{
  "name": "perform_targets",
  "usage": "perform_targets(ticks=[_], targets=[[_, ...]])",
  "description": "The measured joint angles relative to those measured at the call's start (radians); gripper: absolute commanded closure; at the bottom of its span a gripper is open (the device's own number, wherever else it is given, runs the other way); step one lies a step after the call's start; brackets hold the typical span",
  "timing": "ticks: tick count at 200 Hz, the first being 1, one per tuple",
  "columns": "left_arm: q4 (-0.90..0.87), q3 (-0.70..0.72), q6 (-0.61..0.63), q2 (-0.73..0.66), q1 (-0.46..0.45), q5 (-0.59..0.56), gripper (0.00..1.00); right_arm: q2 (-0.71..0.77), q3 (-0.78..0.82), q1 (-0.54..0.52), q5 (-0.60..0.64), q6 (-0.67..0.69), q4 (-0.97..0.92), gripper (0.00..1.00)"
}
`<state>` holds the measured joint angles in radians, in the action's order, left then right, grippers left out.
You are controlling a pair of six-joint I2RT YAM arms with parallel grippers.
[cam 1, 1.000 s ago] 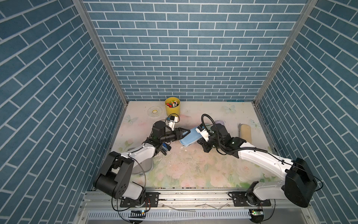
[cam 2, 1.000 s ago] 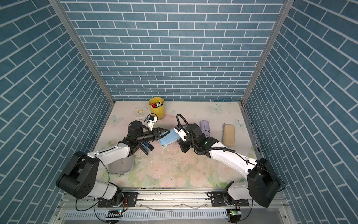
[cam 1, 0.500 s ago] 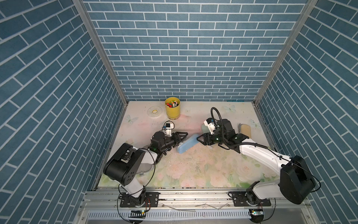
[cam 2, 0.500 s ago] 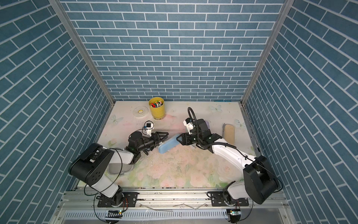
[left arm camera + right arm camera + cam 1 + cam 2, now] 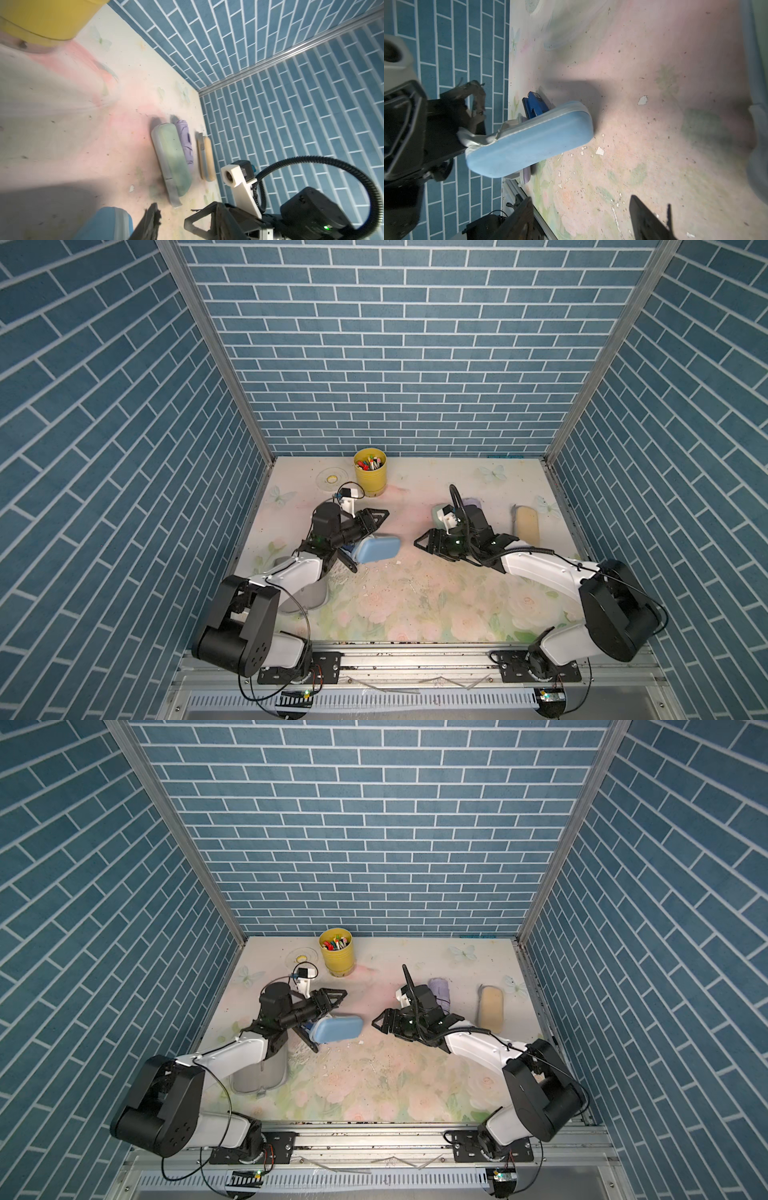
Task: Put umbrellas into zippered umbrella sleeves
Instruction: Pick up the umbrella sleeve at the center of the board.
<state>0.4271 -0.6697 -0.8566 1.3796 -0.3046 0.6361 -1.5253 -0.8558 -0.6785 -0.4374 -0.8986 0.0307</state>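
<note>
The light blue sleeve (image 5: 376, 548) (image 5: 529, 139) looks closed and lies left of centre, its left end raised, with a white tab sticking out. My left gripper (image 5: 384, 517) holds that end. The sleeve shows right beside its frayed fingertip (image 5: 153, 218). My right gripper (image 5: 420, 544) (image 5: 582, 220) is open and empty, a short way right of the sleeve. Behind it lie a mint sleeve (image 5: 172, 158), a lilac umbrella (image 5: 440, 990) (image 5: 186, 143) and a tan sleeve (image 5: 527, 524) (image 5: 206, 158).
A small dark blue object (image 5: 535, 104) sits against the blue sleeve's raised end. A pale grey open case (image 5: 259, 1073) lies under my left arm. A yellow cup of pens (image 5: 370, 472) and a clear disc (image 5: 331, 478) stand at the back. Paint flakes dot the floral table (image 5: 415, 605).
My right gripper opened and let go of the blue sleeve's end. The sleeve came down and shifted left with my left gripper.
</note>
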Motion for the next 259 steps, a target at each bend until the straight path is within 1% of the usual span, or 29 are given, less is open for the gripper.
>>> perform_targets(ticks=[19,34,61,72,91,133,148,157,176,186,203,227,250,259], targets=[[-0.206,-0.027,0.126,-0.017,0.018,-0.006,0.61,-0.077,-0.053,-0.013,0.010,-0.014,-0.005,0.31],[-0.349,-0.026,0.196,-0.018,0.054,-0.016,0.65,-0.131,-0.090,-0.034,0.010,-0.022,-0.010,0.31],[-0.493,-0.027,0.266,-0.018,0.116,-0.040,0.73,-0.218,-0.167,-0.098,0.002,-0.036,-0.009,0.31],[-0.518,-0.027,0.274,-0.018,0.121,-0.046,0.76,-0.244,-0.190,-0.118,-0.003,-0.047,-0.005,0.31],[-0.531,-0.027,0.277,-0.014,0.121,-0.050,0.77,-0.280,-0.204,-0.142,-0.024,-0.082,0.030,0.30],[-0.533,0.000,0.264,-0.015,0.121,-0.058,0.81,-0.377,-0.217,-0.145,-0.056,-0.179,0.124,0.26],[-0.537,0.012,0.258,-0.018,0.121,-0.063,0.81,-0.408,-0.215,-0.145,-0.069,-0.214,0.175,0.25],[-0.540,0.018,0.252,-0.021,0.121,-0.068,0.77,-0.422,-0.213,-0.145,-0.075,-0.233,0.206,0.25],[-0.544,0.029,0.242,-0.032,0.121,-0.071,0.59,-0.442,-0.203,-0.145,-0.084,-0.266,0.272,0.25],[-0.554,0.030,0.240,-0.037,0.122,-0.071,0.52,-0.449,-0.200,-0.145,-0.087,-0.279,0.298,0.26],[-0.584,0.027,0.247,-0.045,0.126,-0.069,0.47,-0.453,-0.200,-0.147,-0.087,-0.286,0.320,0.28],[-0.672,0.004,0.287,-0.063,0.146,-0.051,0.35,-0.453,-0.200,-0.148,-0.088,-0.291,0.330,0.31],[-0.740,-0.049,0.334,-0.073,0.155,-0.016,0.29,-0.454,-0.202,-0.148,-0.090,-0.291,0.330,0.36],[-0.761,-0.064,0.352,-0.077,0.155,-0.003,0.28,-0.457,-0.206,-0.148,-0.092,-0.291,0.330,0.38]])
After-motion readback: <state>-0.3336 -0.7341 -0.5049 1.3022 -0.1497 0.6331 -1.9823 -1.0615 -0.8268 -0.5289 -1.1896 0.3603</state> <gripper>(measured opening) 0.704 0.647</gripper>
